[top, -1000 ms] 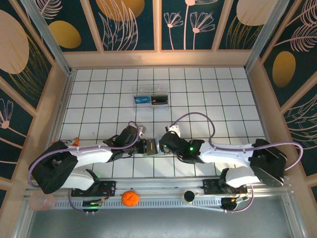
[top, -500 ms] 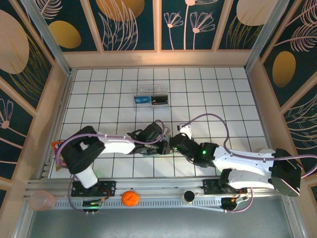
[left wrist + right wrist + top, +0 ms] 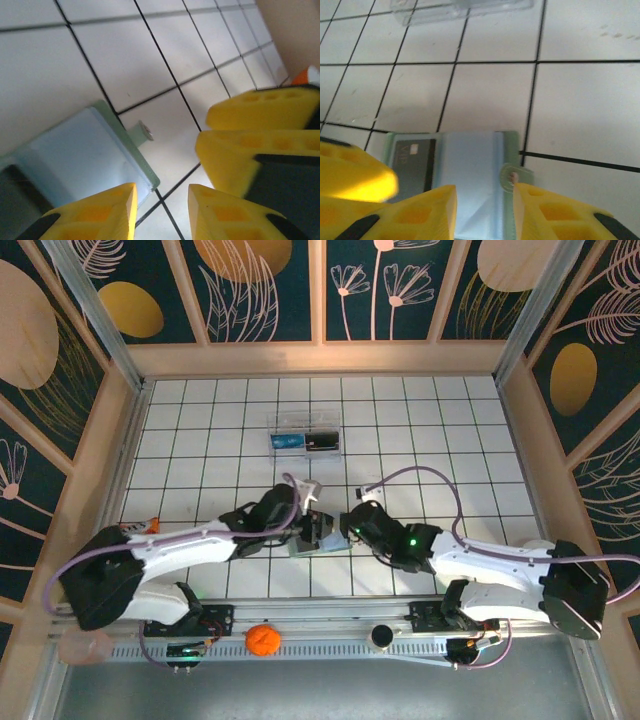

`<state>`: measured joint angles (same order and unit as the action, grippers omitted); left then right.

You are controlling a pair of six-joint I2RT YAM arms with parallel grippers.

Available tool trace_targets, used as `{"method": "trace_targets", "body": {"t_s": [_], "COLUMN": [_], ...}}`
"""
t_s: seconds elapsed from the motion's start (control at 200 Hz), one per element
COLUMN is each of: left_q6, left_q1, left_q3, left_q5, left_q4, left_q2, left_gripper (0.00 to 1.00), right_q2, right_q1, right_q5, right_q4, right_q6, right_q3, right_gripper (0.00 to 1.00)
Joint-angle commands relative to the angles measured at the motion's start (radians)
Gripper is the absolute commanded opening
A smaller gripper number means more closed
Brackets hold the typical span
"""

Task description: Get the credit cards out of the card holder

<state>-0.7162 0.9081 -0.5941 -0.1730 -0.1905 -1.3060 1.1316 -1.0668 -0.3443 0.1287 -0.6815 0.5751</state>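
The card holder (image 3: 322,543) lies opened flat on the white tiles between my two grippers. Its pale blue inner face (image 3: 470,170) is up, and a dark credit card (image 3: 412,167) sits in its left half. The snap tab (image 3: 512,177) sticks out of its right edge. My right gripper (image 3: 485,210) is open, its jaws standing over the holder's right half, one fingertip (image 3: 555,212) beside the tab. My left gripper (image 3: 162,210) is open over the holder's corner (image 3: 150,180) and bare tile. In the top view the left gripper (image 3: 308,527) and right gripper (image 3: 347,528) nearly meet.
A clear plastic box (image 3: 305,437) with blue and black items stands about three tiles behind the holder; its edge (image 3: 460,9) tops the right wrist view. An orange ball (image 3: 262,640) and a black knob (image 3: 381,637) rest on the front rail. Wooden walls (image 3: 120,450) enclose the floor.
The left arm has swung back and its jaws have parted. The card holder still lies spread open. The right jaws have narrowed slightly.
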Motion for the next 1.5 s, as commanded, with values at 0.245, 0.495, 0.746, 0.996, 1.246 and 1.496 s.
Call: {"method": "trace_targets", "body": {"t_s": [0.245,0.495,0.746,0.996,1.246,1.496], "left_q6": [-0.029,0.013,0.020,-0.002,-0.023,-0.030], "left_q1": [-0.123,-0.127,-0.127,-0.126,-0.127,-0.126], "left_q3": [0.215,0.191,0.189,0.207,0.234,0.245], "left_q5": [0.064,0.051,0.077,0.116,0.151,0.174], "left_q4": [-0.016,-0.047,-0.015,0.004,0.052,0.099], "left_q2": [0.078,-0.006,0.006,0.094,0.199,0.262], "left_gripper": [0.38,0.39,0.37,0.59,0.72,0.82], "right_q2": [0.286,0.439,0.367,0.406,0.657,1.013], "right_q1": [0.119,0.142,0.239,0.457,0.687,0.788], "right_q5": [0.625,0.622,0.481,0.347,0.573,0.824], "right_q4": [-0.245,-0.205,-0.118,-0.133,-0.280,-0.207], "right_q6": [0.112,0.052,0.148,0.298,0.306,0.226], "right_q3": [0.124,0.180,0.223,0.395,0.635,0.987], "right_gripper": [0.26,0.25,0.28,0.39,0.39,0.25]}}
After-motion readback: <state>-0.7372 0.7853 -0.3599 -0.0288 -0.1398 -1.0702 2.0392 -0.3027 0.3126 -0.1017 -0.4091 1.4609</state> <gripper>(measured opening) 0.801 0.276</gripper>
